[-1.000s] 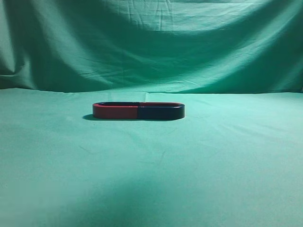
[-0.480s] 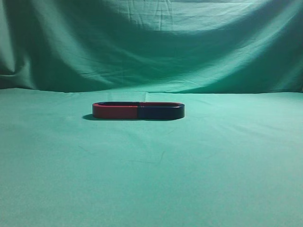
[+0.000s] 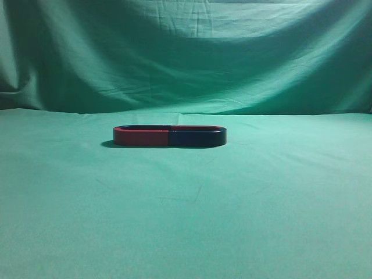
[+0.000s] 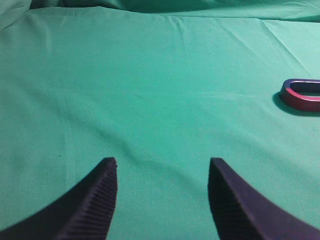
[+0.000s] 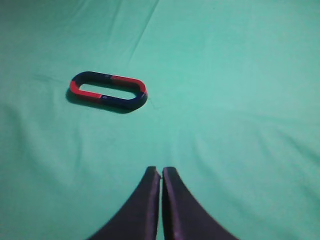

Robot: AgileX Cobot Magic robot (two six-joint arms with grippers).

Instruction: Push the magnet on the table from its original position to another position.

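Note:
The magnet [image 3: 197, 138], with its dark navy side and thin red rim, lies flat on the green table [image 3: 261, 221] at mid-depth. It is joined end to end with a red-sided magnet [image 3: 141, 138], forming one oval. The right wrist view shows the magnet [image 5: 127, 102] ahead and to the left of my right gripper [image 5: 161, 170], which is shut, empty and well short of it. My left gripper [image 4: 162, 161] is open and empty over bare cloth. Only the red-sided magnet's curved end [image 4: 300, 97] shows at the right edge of the left wrist view. Neither gripper appears in the exterior view.
Wrinkled green cloth [image 3: 186, 58] hangs as a backdrop behind the table. The table's cloth [image 5: 240, 75] has shallow folds around the magnets and in the left wrist view [image 4: 150, 75].
A dark shadow on the cloth at the front of the exterior view has faded away. The two magnets have not moved.

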